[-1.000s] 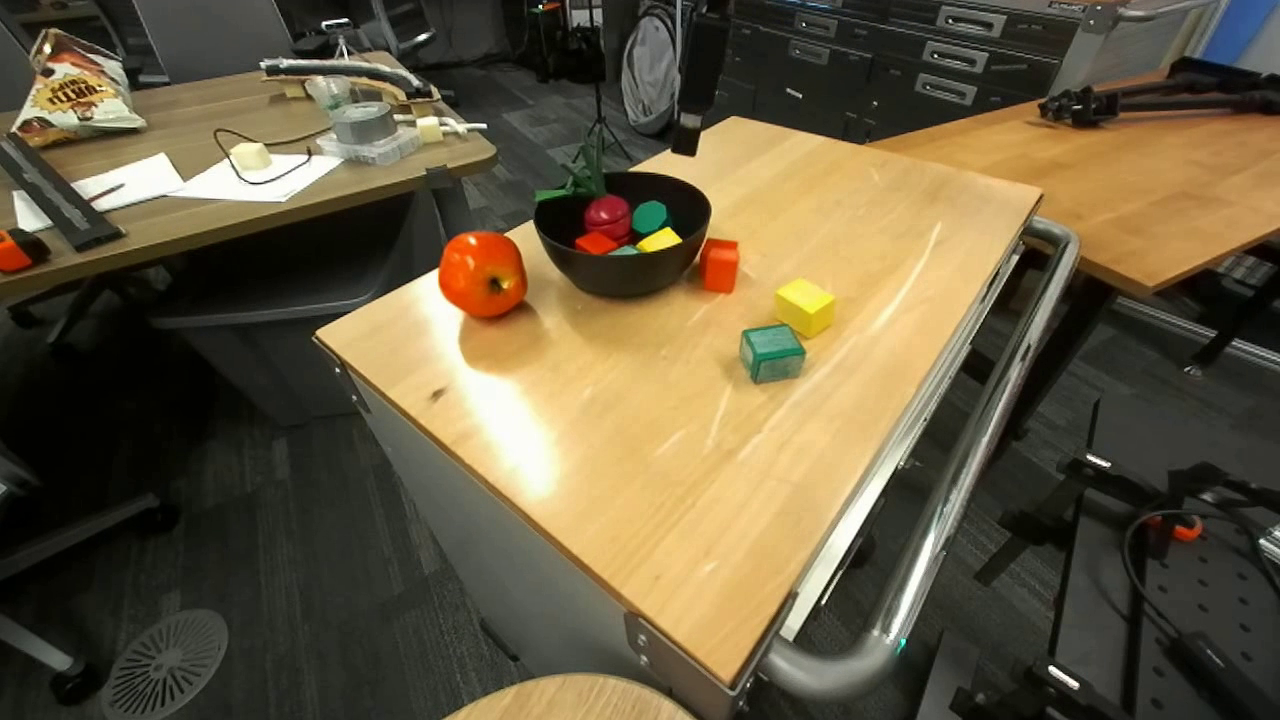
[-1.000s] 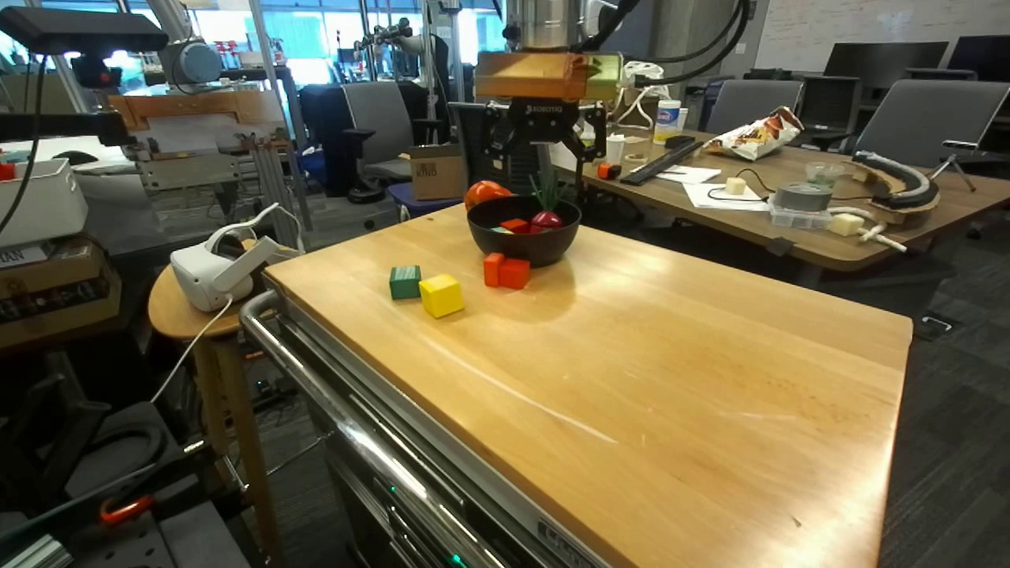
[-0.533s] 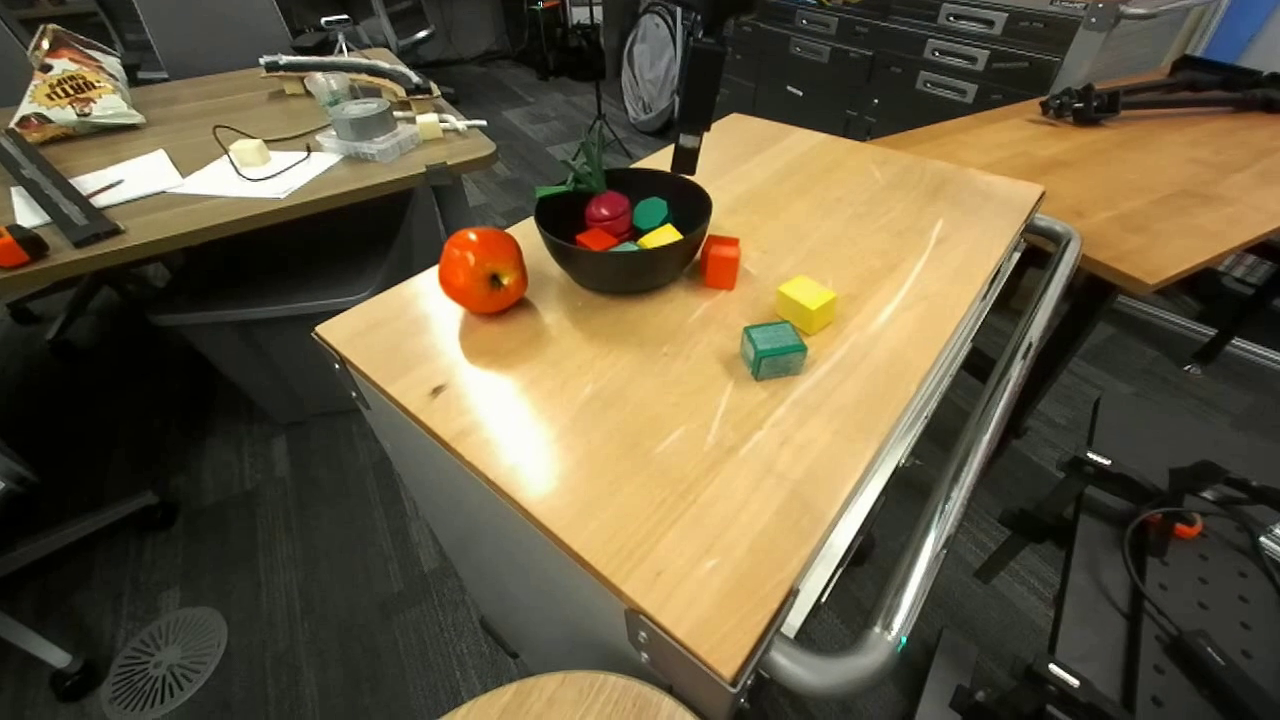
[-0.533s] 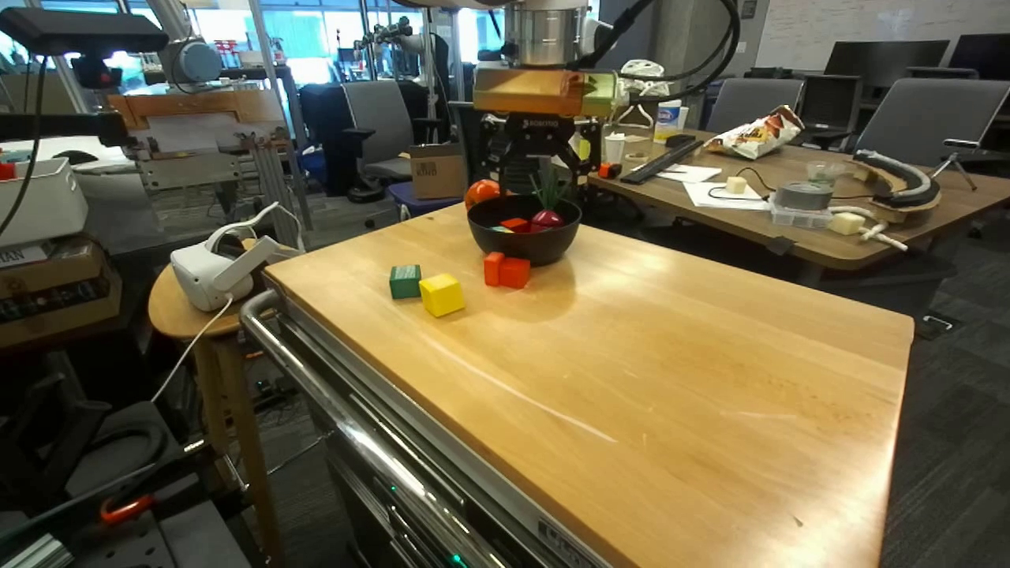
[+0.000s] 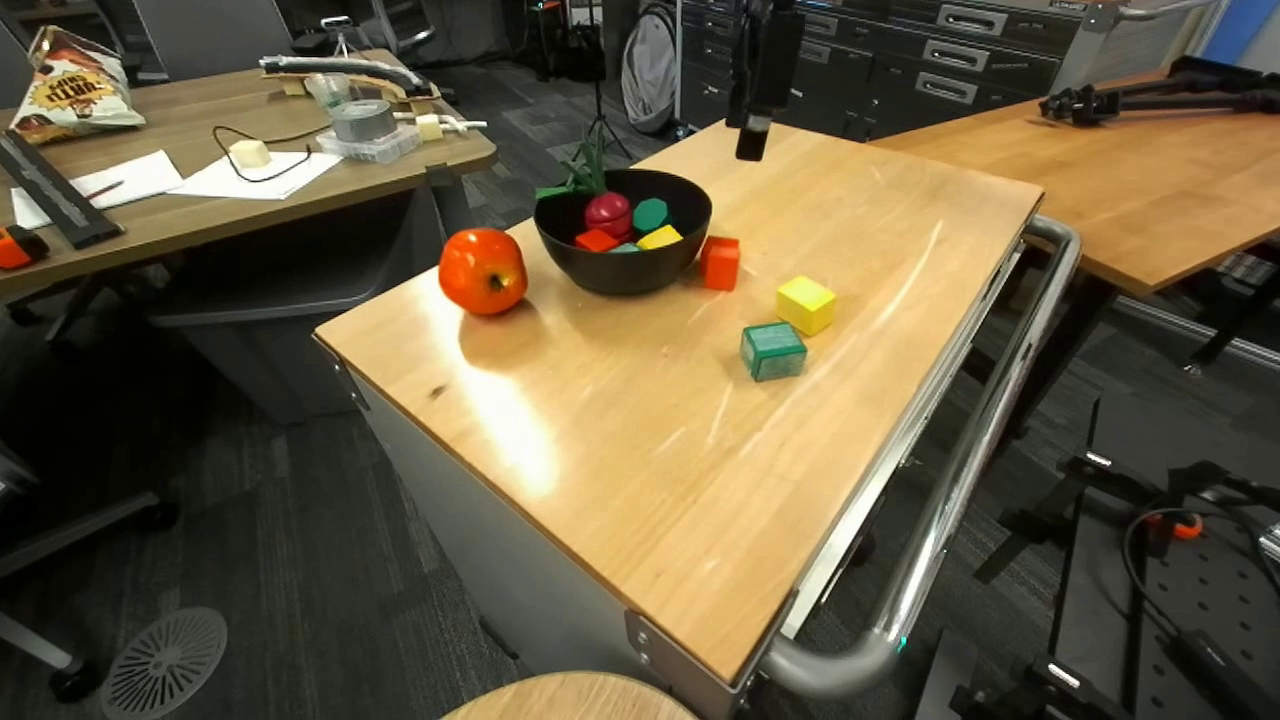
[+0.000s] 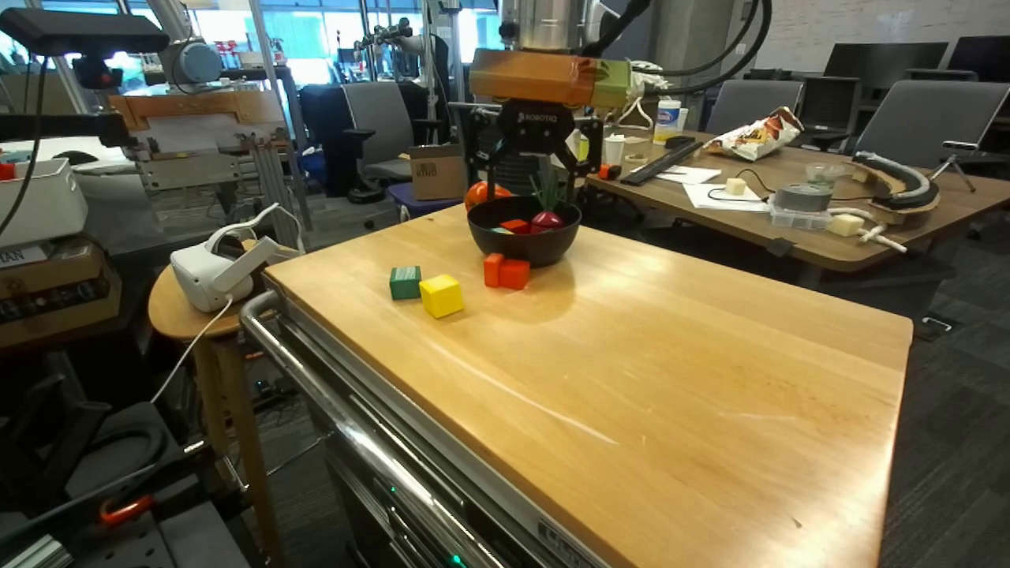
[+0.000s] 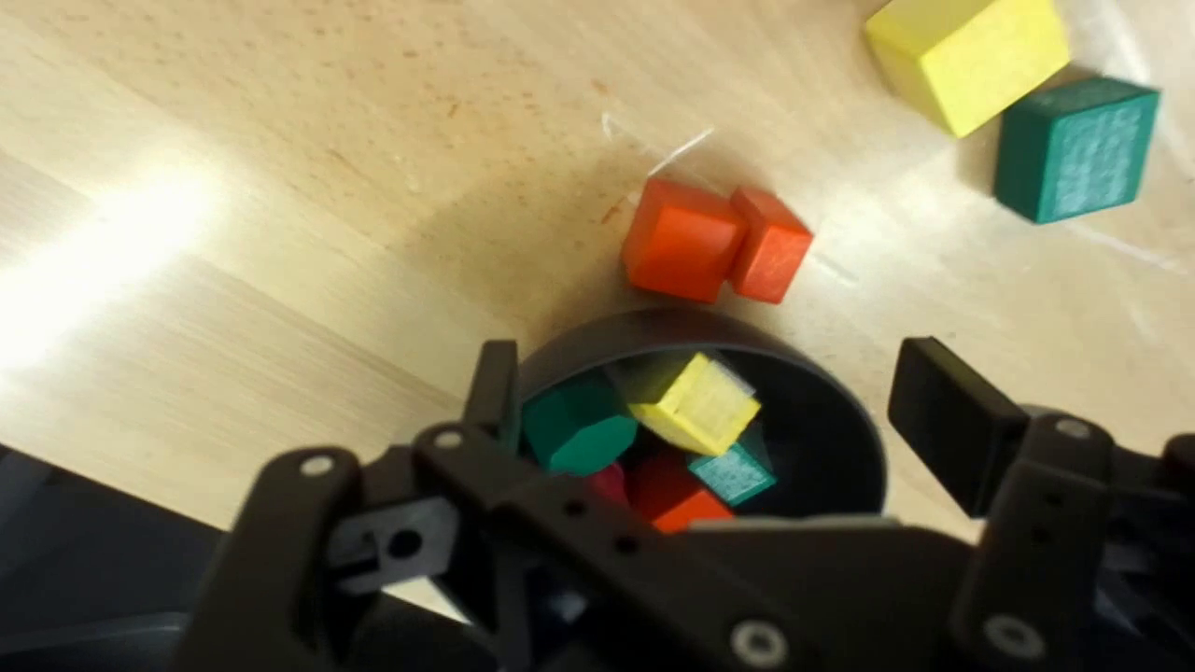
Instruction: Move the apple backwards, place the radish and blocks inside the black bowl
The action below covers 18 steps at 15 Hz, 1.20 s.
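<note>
The black bowl (image 5: pixel 622 275) holds the red-pink radish (image 5: pixel 607 214), its green leaves rising over the rim, and several blocks: green, yellow, teal and red. On the tabletop outside it, two red-orange blocks (image 7: pixel 686 243) touch each other close to the bowl's wall. Farther off, a yellow block (image 7: pixel 971 61) sits near a green block (image 7: pixel 1074 149). The glossy orange-red apple (image 5: pixel 483 272) rests on the wood beside the bowl, apart from it; an exterior view shows it partly behind the bowl. My gripper (image 7: pixel 724 406) hangs above the bowl, fingers wide apart, gripping nothing.
A metal handle bar (image 5: pixel 960 480) runs along one edge of the wooden top (image 5: pixel 640 420). A desk (image 5: pixel 220 130) with paper, tape and a snack bag stands close by. A white headset (image 6: pixel 217 272) lies on a round stool.
The gripper first came lower, then rose slightly and shifted sideways, rightward in an exterior view. Its jaws stay apart. Apple, bowl and blocks have not moved.
</note>
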Tool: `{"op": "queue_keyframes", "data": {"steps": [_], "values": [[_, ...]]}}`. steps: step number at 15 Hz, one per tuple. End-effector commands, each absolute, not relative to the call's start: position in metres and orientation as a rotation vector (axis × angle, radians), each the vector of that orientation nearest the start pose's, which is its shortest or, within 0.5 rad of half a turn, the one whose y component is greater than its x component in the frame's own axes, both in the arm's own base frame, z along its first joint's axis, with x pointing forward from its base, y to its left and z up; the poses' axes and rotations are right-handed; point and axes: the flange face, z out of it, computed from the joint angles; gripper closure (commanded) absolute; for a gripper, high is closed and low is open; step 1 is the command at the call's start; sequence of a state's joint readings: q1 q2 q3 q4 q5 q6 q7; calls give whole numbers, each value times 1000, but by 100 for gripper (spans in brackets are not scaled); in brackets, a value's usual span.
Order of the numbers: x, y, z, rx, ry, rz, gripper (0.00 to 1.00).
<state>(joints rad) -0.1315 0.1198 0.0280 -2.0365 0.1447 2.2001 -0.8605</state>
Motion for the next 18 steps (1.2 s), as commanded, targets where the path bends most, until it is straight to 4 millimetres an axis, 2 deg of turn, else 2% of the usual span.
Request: {"op": "queue_keyframes", "data": {"steps": [1, 3, 5, 10, 13, 18], "values": [[548, -55, 389, -2713, -1088, -85, 0], [543, -53, 380, -2631, -1069, -57, 0], [544, -51, 370, -2660, -970, -50, 0], [554, -38, 360, -2894, -802, -183, 0], [561, -14, 351, -2998, -772, -235, 0], [562, 19, 330, -3086, -709, -116, 0]]}}
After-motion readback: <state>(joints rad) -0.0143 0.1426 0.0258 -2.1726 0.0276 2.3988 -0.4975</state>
